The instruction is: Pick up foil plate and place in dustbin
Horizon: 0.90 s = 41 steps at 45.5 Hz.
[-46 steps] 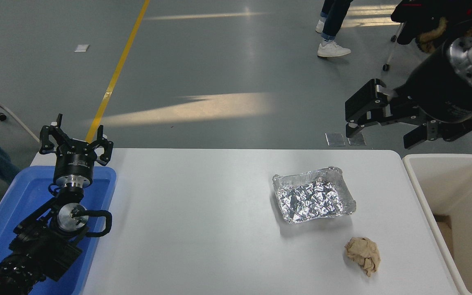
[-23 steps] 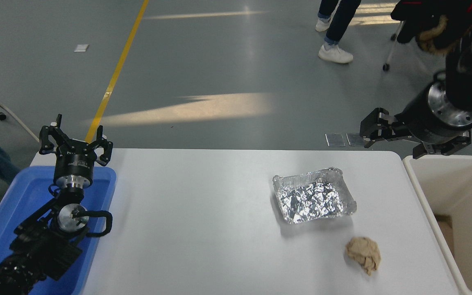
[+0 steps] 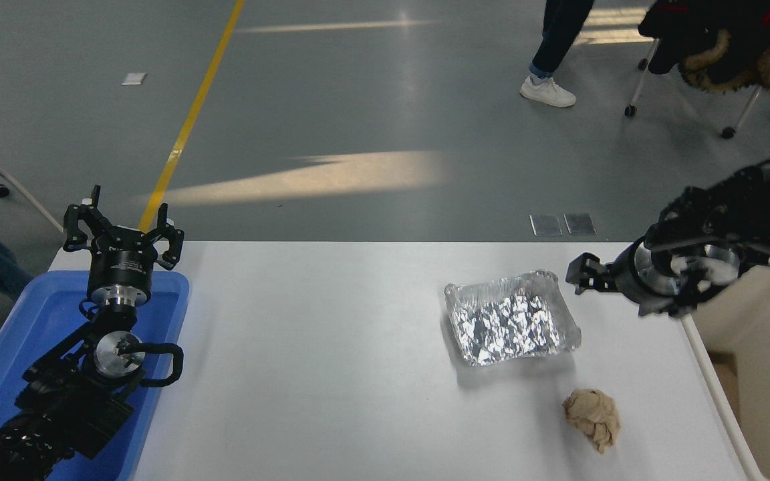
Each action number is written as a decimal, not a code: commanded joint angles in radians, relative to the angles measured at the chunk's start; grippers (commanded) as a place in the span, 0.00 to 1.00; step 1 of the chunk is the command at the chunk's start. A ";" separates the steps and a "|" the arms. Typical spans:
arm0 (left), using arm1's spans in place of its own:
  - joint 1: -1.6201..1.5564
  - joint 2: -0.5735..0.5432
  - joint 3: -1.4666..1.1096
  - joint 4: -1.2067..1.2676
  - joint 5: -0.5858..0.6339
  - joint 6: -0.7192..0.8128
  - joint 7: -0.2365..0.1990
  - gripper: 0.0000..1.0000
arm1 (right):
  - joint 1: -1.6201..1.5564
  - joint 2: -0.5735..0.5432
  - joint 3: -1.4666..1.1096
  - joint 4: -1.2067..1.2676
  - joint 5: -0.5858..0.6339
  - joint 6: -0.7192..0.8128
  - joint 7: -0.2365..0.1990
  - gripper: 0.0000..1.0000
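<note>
Head view, item by item. Shallow rectangular silver foil plate [image 3: 510, 318]: lies flat on the white table [image 3: 331, 347], right of centre, untouched. Likely very light, thin-walled, easily crushed; the rolled rim looks the sensible place to pinch, and the far-right corner is nearest the tool.

Black right gripper [image 3: 575, 277]: well above the table, just beside that corner, not touching it, holding nothing. Fingers point toward the plate; whether they stand apart, I cannot tell from this angle.

Large cream-white plastic dustbin [image 3: 752, 374]: off the table's right edge, partly behind the right arm. The path from plate to bin looks short and unobstructed.

Crumpled brown paper ball [image 3: 592, 417]: near the plate, toward the robot, clear of it.

Black left gripper [image 3: 124, 230]: parked over the blue plastic tray [image 3: 37, 321] at lower left, fingers spread, empty.

Person's white shoe [image 3: 547, 92]: on the grey floor, well away.
</note>
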 commanded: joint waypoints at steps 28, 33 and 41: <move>0.000 0.000 0.000 0.000 0.001 0.000 0.001 0.99 | -0.384 0.118 0.138 -0.383 -0.424 -0.162 0.005 0.86; 0.000 0.000 0.000 0.000 -0.001 0.000 0.001 0.99 | -0.410 0.124 0.139 -0.424 -0.473 -0.162 0.005 0.86; 0.000 0.000 0.000 0.000 0.001 0.000 0.000 0.99 | -0.453 0.146 0.162 -0.462 -0.484 -0.163 0.009 0.86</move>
